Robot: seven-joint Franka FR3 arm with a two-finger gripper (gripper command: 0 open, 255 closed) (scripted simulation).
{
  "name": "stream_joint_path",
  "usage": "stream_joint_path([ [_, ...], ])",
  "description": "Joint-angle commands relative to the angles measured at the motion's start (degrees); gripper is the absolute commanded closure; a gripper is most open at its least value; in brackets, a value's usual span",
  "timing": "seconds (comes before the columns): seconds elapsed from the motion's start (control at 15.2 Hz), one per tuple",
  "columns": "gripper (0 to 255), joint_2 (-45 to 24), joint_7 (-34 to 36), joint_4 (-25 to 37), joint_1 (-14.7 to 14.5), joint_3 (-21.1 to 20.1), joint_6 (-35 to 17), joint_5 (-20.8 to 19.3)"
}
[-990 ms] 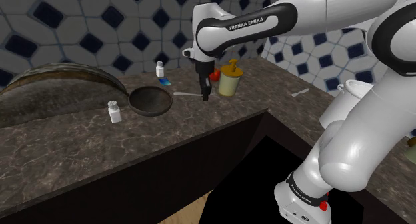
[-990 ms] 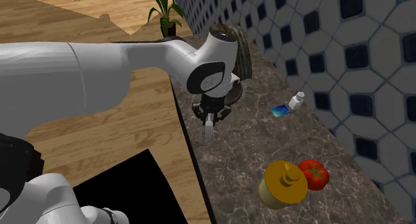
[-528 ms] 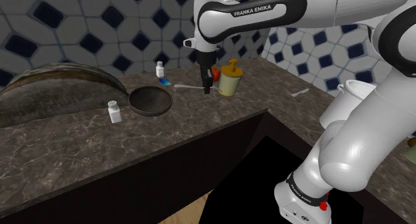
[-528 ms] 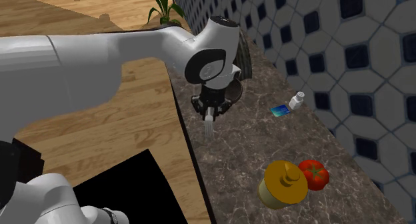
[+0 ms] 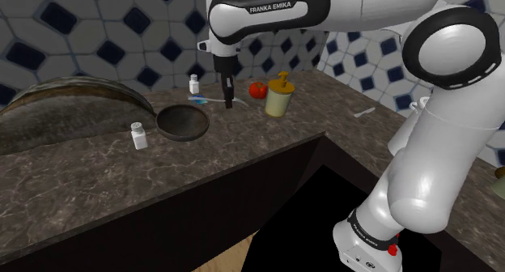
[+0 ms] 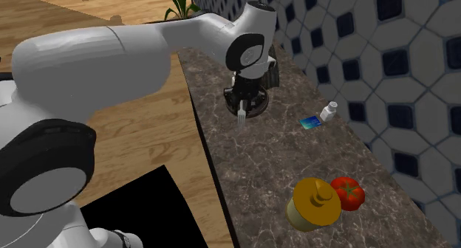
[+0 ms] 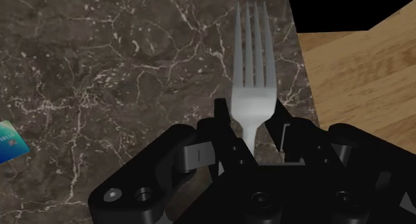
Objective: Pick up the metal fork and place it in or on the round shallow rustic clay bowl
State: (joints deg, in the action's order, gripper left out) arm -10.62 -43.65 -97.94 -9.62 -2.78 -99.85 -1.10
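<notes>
My gripper (image 5: 229,103) is shut on the metal fork (image 5: 212,100), which it holds level in the air above the dark marble counter. The fork sticks out toward the shoulder view's left. The round shallow brown bowl (image 5: 182,122) sits on the counter just left of and below the gripper in that view. In the second exterior view the gripper (image 6: 244,108) hangs in front of the bowl with the fork's tines (image 6: 242,120) pointing down the picture. In the wrist view the grey fork (image 7: 252,69) is clasped by its neck between the black fingers (image 7: 224,119).
A red tomato (image 5: 257,89) and a yellow lidded pot (image 5: 277,98) stand right of the gripper. A white bottle (image 5: 140,135) is left of the bowl. A small bottle (image 5: 193,84) and a blue card (image 7: 10,141) lie near the tiled wall. A large dark oval dish (image 5: 73,108) lies far left.
The arm has carried the fork toward the shoulder view's left, from beside the yellow pot to close by the bowl. The grip on the fork has stayed the same.
</notes>
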Motion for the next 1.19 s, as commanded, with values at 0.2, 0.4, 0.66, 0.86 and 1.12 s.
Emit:
stream_joint_path([
  [0.2, 255, -12.1, 2.3, 16.1, -1.7, -0.8, 4.0, -0.5],
  [0.4, 255, -20.9, 3.5, 29.1, -2.9, -1.0, 8.3, -0.9],
  [0.66, 255, -32.8, 4.3, 47.4, -4.4, -1.0, 14.7, -1.4],
  [0.86, 255, -32.0, 4.4, 43.8, -4.3, -1.0, 11.9, -1.4],
  [1.12, 255, -31.5, 4.4, 39.9, -4.2, -1.0, 8.4, -1.3],
])
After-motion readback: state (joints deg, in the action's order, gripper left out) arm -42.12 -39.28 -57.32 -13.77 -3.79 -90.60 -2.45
